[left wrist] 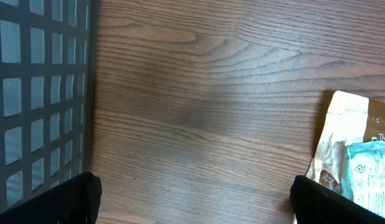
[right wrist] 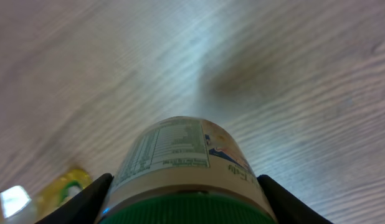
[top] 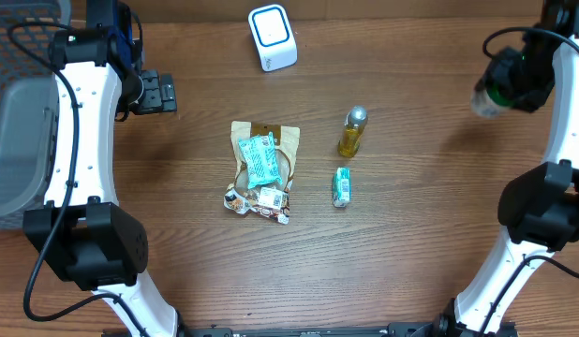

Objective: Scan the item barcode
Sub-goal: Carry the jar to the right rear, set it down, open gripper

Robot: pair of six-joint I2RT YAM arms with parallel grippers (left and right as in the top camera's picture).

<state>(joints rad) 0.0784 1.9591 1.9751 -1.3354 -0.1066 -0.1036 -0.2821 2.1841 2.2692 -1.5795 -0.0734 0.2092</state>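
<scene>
Over the wooden table's (top: 411, 262) left edge, beside the wire basket (top: 18, 56), the left gripper (top: 161, 92) hangs spread and empty. Near the right edge the right gripper (top: 500, 92) pinches a green-capped jar (right wrist: 177, 152) aloft. Setting it down seems the step in hand; next, it needs releasing on the table there.

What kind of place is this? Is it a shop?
Probably a pretend checkout on a wooden table, not a real shop: a white barcode scanner, a snack pouch and yellow bottle, a grey basket, and a green-capped jar in the right end effector.
</scene>
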